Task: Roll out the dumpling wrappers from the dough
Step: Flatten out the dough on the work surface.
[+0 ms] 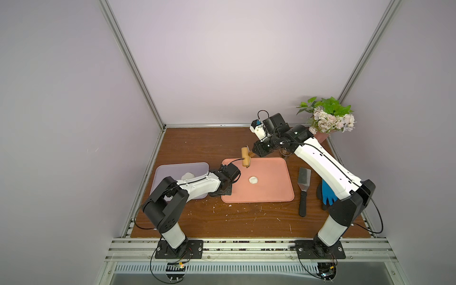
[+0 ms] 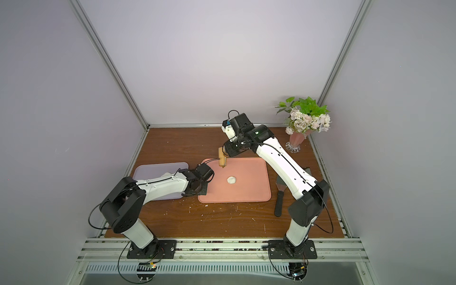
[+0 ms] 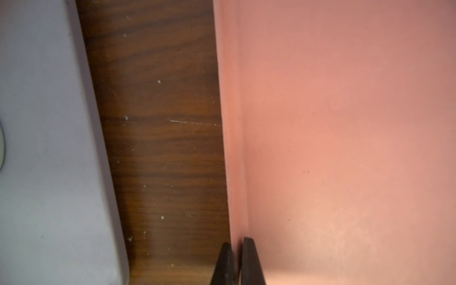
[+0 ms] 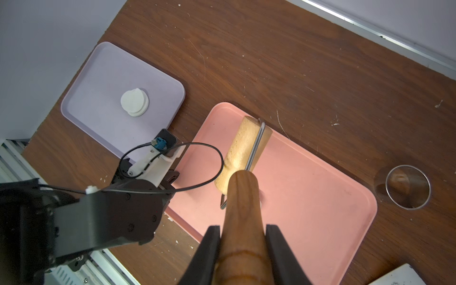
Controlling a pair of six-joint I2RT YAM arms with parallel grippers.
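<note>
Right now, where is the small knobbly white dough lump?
In both top views the white dough lump lies near the middle of the pink rectangular tray, this side of the tan wooden roller over the tray's far rim.

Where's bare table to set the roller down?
Bare: back strip of table between purple tray, pink tray and rear rail; front strip nearside of pink tray, crumbs only. Crowded: right of pink tray, with spatula, glove, ring cutter.
</note>
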